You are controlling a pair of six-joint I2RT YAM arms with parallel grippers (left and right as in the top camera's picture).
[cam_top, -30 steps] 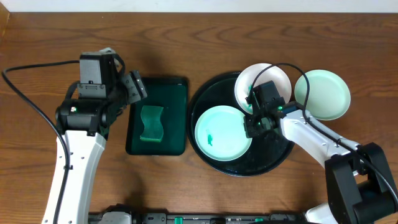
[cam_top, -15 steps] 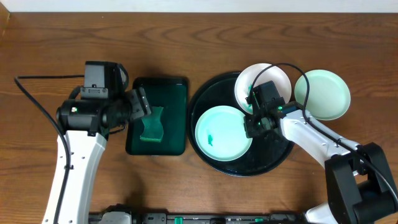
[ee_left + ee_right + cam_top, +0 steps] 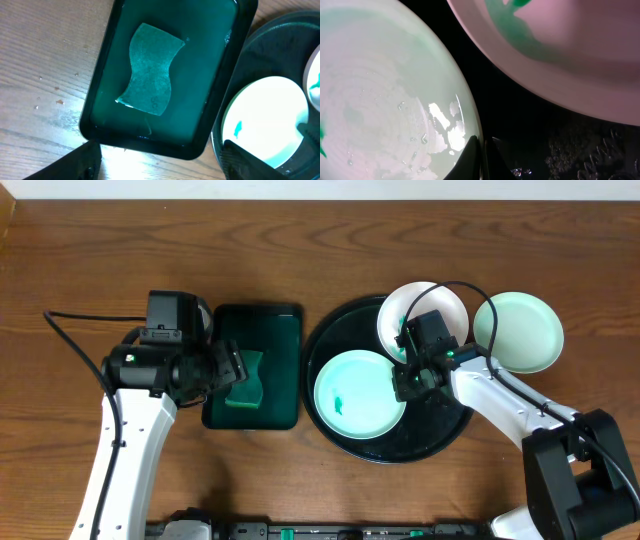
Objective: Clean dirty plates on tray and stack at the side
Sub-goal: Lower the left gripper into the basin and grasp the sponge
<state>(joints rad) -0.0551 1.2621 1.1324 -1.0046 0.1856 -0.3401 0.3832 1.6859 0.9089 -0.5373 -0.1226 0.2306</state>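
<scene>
A pale mint plate (image 3: 355, 393) with a green smear lies on the black tray (image 3: 440, 428). My right gripper (image 3: 407, 383) is shut on its right rim; in the right wrist view the fingers (image 3: 472, 155) pinch the plate's edge (image 3: 385, 100). A white plate (image 3: 425, 310) with green smears leans on the tray's far rim. A second mint plate (image 3: 520, 330) rests on the table to the right of the tray. My left gripper (image 3: 228, 366) hangs open above the left edge of the green sponge (image 3: 246, 388), holding nothing.
The sponge (image 3: 150, 75) lies in a dark green rectangular tray (image 3: 95, 100) holding water, left of the black tray (image 3: 260, 65). The left fingers (image 3: 80, 162) hang high above that tray's left part. Bare wooden table (image 3: 300, 240) surrounds everything.
My left arm has swung right and down, bringing its gripper from the green tray's left side to over the sponge's edge. The right arm and the plates have not moved.
</scene>
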